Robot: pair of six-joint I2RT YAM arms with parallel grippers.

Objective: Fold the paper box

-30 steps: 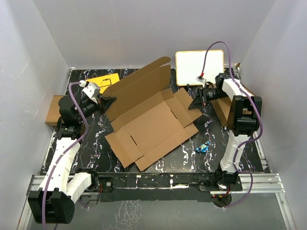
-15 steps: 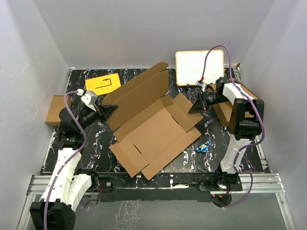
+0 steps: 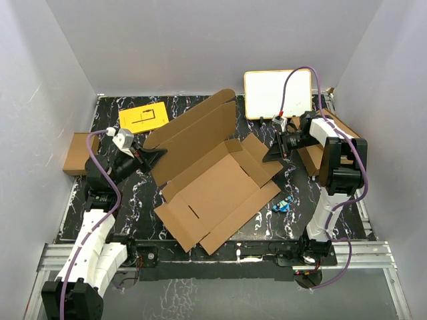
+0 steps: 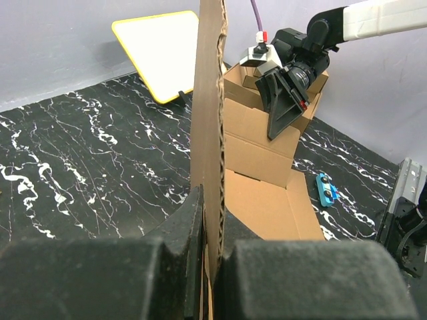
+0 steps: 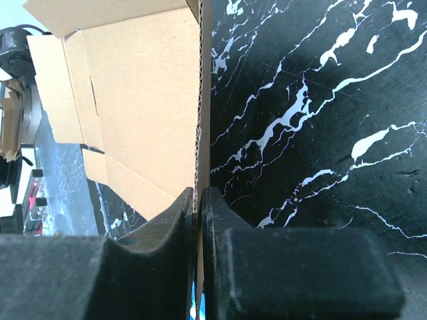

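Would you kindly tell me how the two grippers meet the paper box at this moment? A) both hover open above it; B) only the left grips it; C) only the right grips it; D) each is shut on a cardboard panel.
D: the wrist views show the left gripper and the right gripper each pinching a panel edge of the paper box.

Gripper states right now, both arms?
Left gripper: closed on the paper box, pinching its tall raised panel.
Right gripper: closed on the paper box, pinching a side flap.
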